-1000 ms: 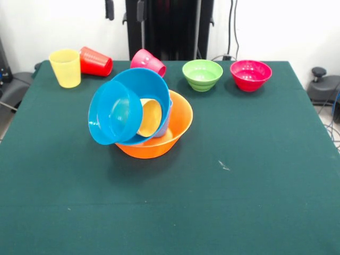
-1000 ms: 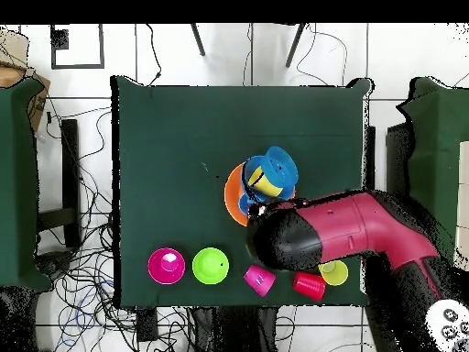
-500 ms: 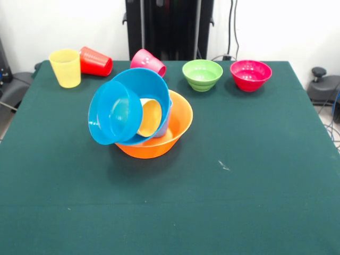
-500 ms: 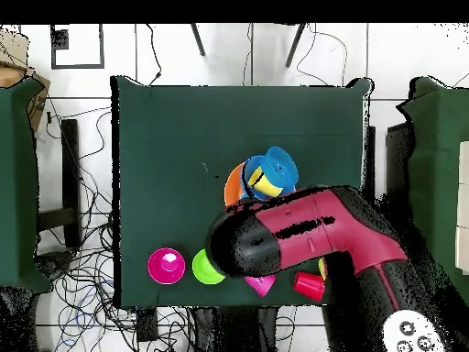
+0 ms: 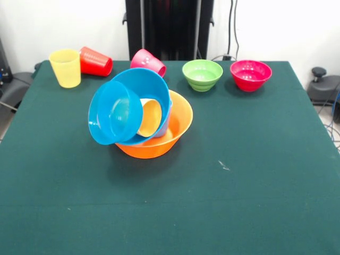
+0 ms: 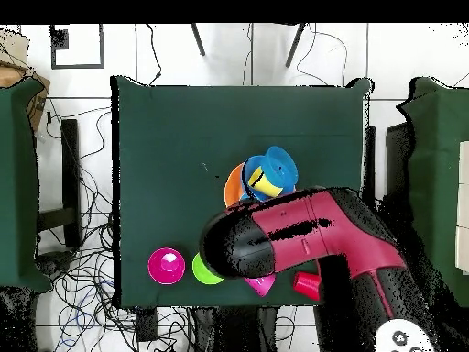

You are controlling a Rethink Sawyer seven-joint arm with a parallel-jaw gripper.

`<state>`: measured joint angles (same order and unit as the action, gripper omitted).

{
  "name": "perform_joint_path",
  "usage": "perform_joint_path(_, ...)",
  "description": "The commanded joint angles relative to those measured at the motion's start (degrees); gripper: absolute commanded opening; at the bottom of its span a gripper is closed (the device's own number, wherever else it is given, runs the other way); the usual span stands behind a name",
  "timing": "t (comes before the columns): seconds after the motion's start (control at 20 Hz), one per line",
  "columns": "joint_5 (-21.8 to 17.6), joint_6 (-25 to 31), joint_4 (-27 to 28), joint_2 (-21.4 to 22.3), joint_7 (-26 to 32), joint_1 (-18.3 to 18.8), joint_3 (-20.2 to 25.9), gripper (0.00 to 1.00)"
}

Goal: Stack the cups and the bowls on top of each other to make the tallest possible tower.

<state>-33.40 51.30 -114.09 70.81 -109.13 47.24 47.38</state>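
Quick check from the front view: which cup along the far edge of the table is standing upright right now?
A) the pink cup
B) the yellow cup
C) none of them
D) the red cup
B: the yellow cup stands mouth-up, while the red cup and pink cup lie tipped over.

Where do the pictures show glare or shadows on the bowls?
Front view: small bright glints on the green bowl and magenta bowl; a soft shadow lies under the large orange bowl. Overhead view: the arm hides part of the green bowl.
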Motion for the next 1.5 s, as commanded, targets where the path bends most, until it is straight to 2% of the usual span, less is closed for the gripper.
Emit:
perform_joint_path(0.05,-3.44,4.41,1.96,-6.44,-3.7,-3.38,-6.5,1.0)
perform_joint_path(0.2,-7.18,7.53,4.79,-5.86,-3.37,-5.01,-8.18,1.0)
perform_joint_path(0.3,-6.82,9.84,5.64,-5.32,-1.28,-5.35,-8.45,1.0)
perform_joint_path(0.75,-4.85,11.2,7.07,-6.63,-0.9,-7.09,-10.75,1.0)
perform_joint_path(0.95,-8.54,11.38,8.81,-8.49,-0.75,-8.55,-12.12,1.0)
perform_joint_path(1.15,-3.04,3.79,6.58,-12.2,-0.13,-6.45,-11.72,1.0)
perform_joint_path(1.3,-2.83,2.14,6.72,-13.9,0.5,-6.04,-11.34,1.0)
perform_joint_path(1.5,-1.87,-0.99,5.97,-14.05,-0.04,-5.25,-10.83,1.0)
